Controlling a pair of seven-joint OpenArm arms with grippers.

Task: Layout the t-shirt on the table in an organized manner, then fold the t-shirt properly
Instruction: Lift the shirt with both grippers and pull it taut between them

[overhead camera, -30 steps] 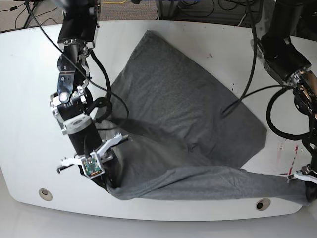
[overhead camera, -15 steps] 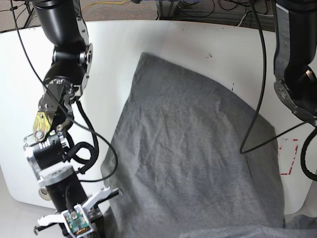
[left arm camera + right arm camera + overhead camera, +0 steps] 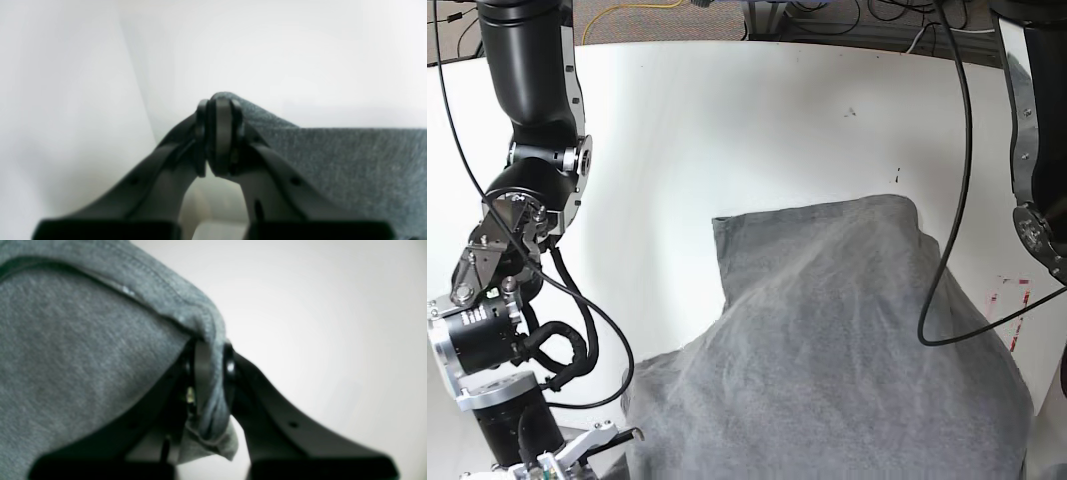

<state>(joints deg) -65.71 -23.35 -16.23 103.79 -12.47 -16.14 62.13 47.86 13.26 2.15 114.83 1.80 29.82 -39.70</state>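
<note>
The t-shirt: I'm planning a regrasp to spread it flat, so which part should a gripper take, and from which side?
Take the t-shirt by the hemmed corners, approaching from the near table edge. The left gripper and right gripper are each shut on an edge there, and in the right wrist view the stitched hem bunches thickly between the pads, which probably gives a firm hold.

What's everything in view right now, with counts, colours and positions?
t-shirt: one, heather grey, lifted at the near edge, far part draped on the table.
table: one, glossy white, beneath everything.
tape mark: one, red and white, table's right edge in the base view.
cables: several, black plus one yellow, floor beyond the table.
left claw: one, black, shut on the t-shirt.
right claw: one, black, shut on a hemmed edge.
</note>
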